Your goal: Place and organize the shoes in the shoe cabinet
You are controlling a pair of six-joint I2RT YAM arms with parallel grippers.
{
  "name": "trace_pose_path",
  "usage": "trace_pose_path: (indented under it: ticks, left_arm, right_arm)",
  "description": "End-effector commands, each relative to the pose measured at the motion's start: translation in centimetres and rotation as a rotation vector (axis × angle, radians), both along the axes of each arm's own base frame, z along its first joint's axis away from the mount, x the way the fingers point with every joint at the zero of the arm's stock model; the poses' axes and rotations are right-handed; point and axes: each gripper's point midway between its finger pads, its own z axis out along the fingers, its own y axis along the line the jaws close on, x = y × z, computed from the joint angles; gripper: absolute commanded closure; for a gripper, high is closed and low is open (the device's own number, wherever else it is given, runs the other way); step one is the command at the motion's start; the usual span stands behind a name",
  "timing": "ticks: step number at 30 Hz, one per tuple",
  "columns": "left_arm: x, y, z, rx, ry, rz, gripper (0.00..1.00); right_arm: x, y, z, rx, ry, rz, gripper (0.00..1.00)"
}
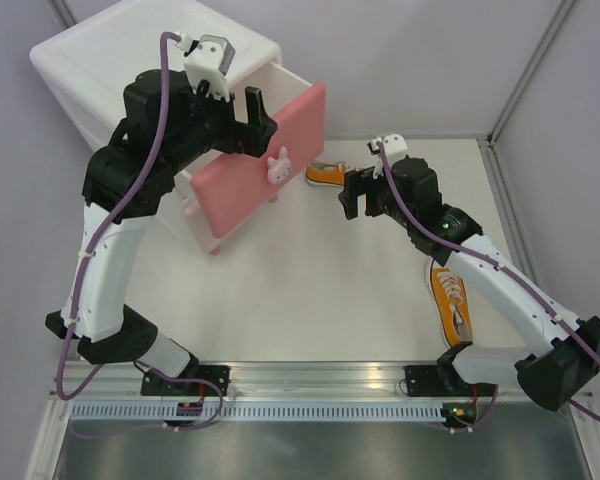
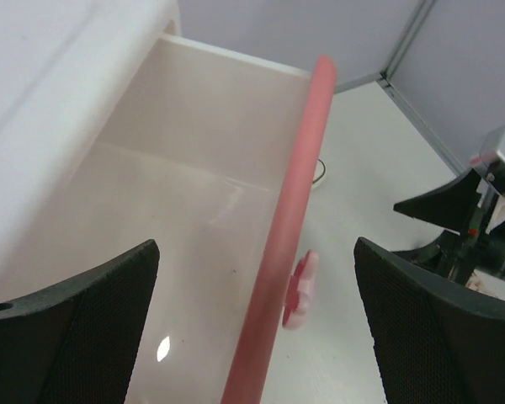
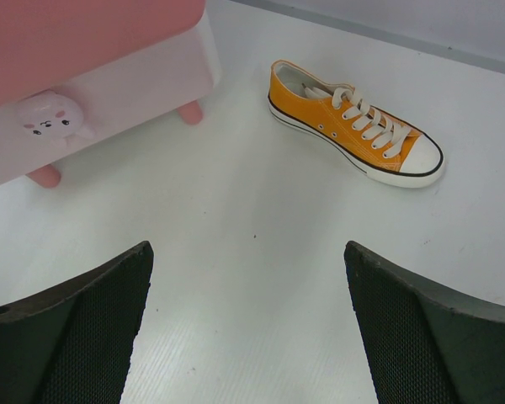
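Observation:
The white shoe cabinet [image 1: 100,60] stands at the back left with its upper drawer pulled out; the pink drawer front [image 1: 255,175] carries a bunny knob [image 1: 277,166]. My left gripper [image 1: 260,118] is open and empty above the drawer's pink rim [image 2: 296,219]; the drawer inside [image 2: 185,210] looks empty. One orange shoe [image 1: 325,175] lies right of the cabinet, and shows whole in the right wrist view [image 3: 353,126]. My right gripper [image 1: 355,195] is open and empty just near of it [image 3: 248,337]. A second orange shoe [image 1: 450,300] lies under my right arm. The cream shoes are out of view.
The cabinet's pink feet [image 3: 189,112] and a lower bunny knob [image 3: 50,118] are left of the right gripper. Grey walls close the table at the back and right [image 1: 540,90]. A metal rail [image 1: 310,385] runs along the near edge.

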Motion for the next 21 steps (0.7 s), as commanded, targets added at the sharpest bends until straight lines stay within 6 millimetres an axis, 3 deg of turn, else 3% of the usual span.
trace_pose_path:
  ticks: [1, 14, 21]
  left_arm:
    - [-1.9, -1.6, -1.0, -0.035, 0.089, -0.128, 0.01]
    - [-5.7, -5.1, -0.6, -0.155, 0.188, -0.381, 0.03]
    - [-6.0, -5.2, -0.2, -0.177, 0.187, -0.386, 0.03]
  right_arm:
    - [0.4, 0.0, 2.1, 0.038, -0.031, -0.012, 0.02]
    - [0.3, -0.8, 1.2, 0.019, -0.017, -0.048, 0.02]
    - [1.1, -2.0, 0.9, 0.067, 0.004, -0.180, 0.02]
